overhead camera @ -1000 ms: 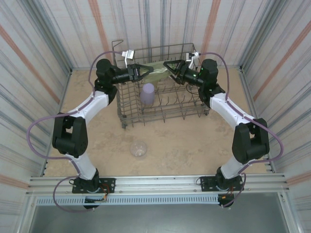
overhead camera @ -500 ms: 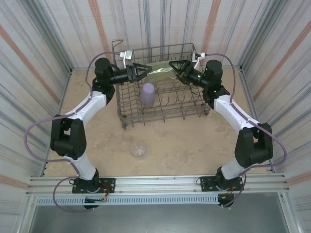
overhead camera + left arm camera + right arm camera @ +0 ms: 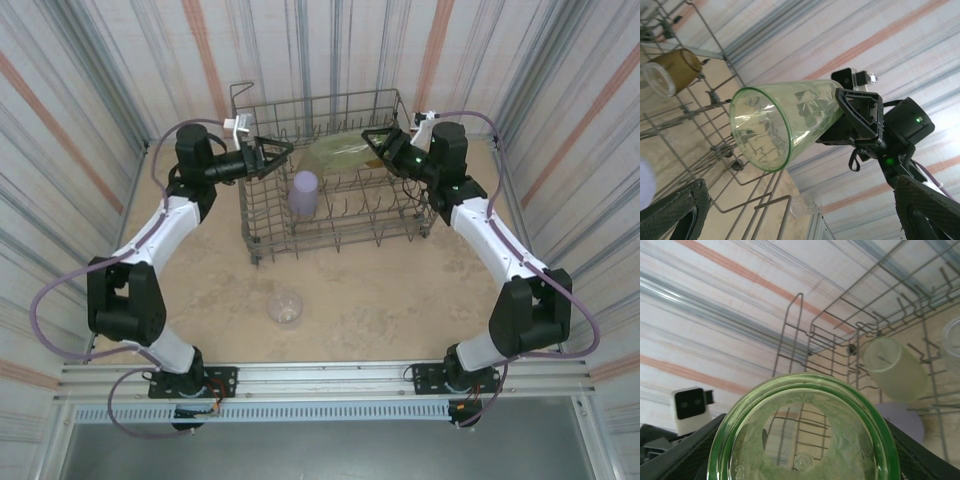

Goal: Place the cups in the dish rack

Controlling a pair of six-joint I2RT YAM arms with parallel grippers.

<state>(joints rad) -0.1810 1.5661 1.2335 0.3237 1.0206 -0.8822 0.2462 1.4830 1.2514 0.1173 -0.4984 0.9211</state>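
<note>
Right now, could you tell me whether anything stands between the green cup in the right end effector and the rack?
Nothing visible does. The right end effector holds the green cup over the open-topped rack. The lavender cup stands nearer, to its left, and the open left end effector sits at the rack's left edge.

At the far side of the sandy desk sits the grey wire dish rack, a lavender cup upside down inside it. The right gripper holds a pale yellow-green cup sideways over the back rows. The left gripper hangs at the rack's left rim, fingers spread. A clear cup sits alone on the desk, nearer the arm bases
</note>
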